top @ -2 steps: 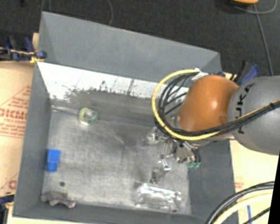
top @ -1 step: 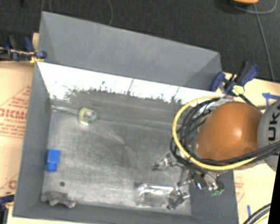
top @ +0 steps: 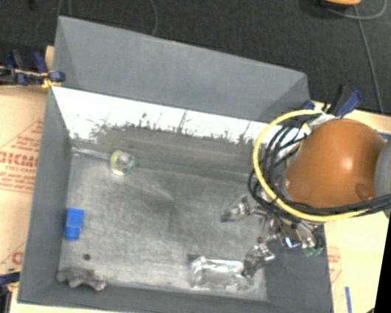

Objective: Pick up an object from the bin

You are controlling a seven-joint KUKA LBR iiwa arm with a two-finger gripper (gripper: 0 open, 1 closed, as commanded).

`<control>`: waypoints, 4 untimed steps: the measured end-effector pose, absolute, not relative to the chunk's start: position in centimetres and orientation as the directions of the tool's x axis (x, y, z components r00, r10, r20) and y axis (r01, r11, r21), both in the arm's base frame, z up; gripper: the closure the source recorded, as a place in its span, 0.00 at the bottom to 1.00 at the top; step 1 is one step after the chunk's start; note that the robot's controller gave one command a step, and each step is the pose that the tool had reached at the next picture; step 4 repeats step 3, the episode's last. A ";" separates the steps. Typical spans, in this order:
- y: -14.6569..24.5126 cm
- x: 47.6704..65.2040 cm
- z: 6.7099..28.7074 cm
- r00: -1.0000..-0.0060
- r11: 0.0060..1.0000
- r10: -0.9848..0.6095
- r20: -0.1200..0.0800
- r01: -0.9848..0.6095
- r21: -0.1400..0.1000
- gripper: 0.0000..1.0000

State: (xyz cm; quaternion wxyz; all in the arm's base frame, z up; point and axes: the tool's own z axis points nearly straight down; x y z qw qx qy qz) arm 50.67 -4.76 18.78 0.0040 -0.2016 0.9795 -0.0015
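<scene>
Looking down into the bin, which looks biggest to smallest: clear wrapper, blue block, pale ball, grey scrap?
1. clear wrapper, lower right of the bin.
2. grey scrap, lower left corner.
3. blue block and pale ball: too alike to rank.

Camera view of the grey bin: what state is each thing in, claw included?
Two-finger gripper: open, empty, low at the right.
Clear crinkled plastic packet: lying flat, beside the gripper.
Small blue block: resting at left, untouched.
Pale greenish translucent ball: resting by the far wall.
Grey crumpled cloth: bunched in the lower-left corner.
</scene>
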 end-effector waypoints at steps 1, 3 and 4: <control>-3.8 48.3 9.0 -0.755 0.755 -0.656 -0.006 -0.656 -0.003 0.00; -7.6 48.9 23.4 -0.735 0.735 -0.678 -0.005 -0.678 -0.007 1.00; -7.6 48.9 23.4 -0.735 0.735 -0.678 -0.005 -0.678 -0.007 1.00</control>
